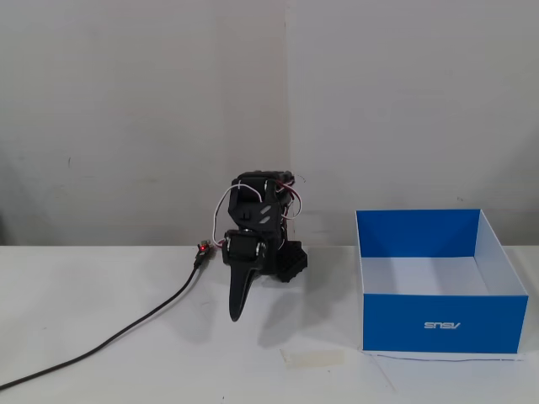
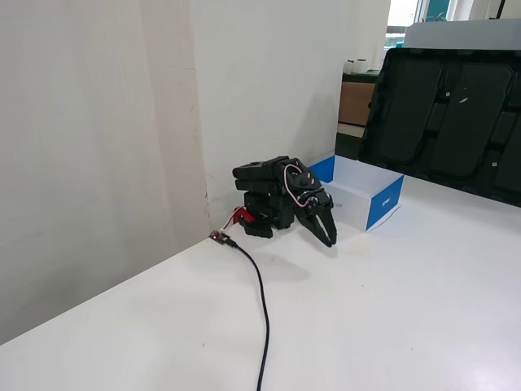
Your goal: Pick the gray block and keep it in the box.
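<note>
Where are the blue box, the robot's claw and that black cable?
box point(image 1: 445, 324): a fixed view, blue front wall.
claw point(image 1: 237, 316): a fixed view, at its lowered tips.
black cable point(image 2: 263, 305): a fixed view, mid-length on the table.

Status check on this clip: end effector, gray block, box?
End effector folded down, jaws look shut, holding nothing. Gray block not visible in either fixed view. Box open on table, visible floor bare. Nothing in the way.

Front-on low view and oblique side view, both on arm point(image 1: 257, 244) and box point(image 1: 442, 316).
</note>
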You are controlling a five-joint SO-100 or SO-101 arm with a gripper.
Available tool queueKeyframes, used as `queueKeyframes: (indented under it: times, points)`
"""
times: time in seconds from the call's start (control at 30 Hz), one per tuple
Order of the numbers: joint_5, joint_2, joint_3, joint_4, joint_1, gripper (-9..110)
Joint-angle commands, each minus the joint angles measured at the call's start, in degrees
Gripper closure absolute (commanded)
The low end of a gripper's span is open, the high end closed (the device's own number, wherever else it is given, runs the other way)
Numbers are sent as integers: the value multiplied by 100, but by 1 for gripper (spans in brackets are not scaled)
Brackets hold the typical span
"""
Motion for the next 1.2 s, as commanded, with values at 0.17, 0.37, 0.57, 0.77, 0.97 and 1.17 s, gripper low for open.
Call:
queueKeyframes:
  times: [0.17,0.37,0.57,0.77,0.97,1.17]
  points:
    - [35,694,26,439,132,100]
    - [44,694,9,527,114,101]
    - [79,694,9,527,255,101]
    - [88,694,9,527,202,101]
    - [88,694,9,527,202,101]
    - [88,694,9,527,202,101]
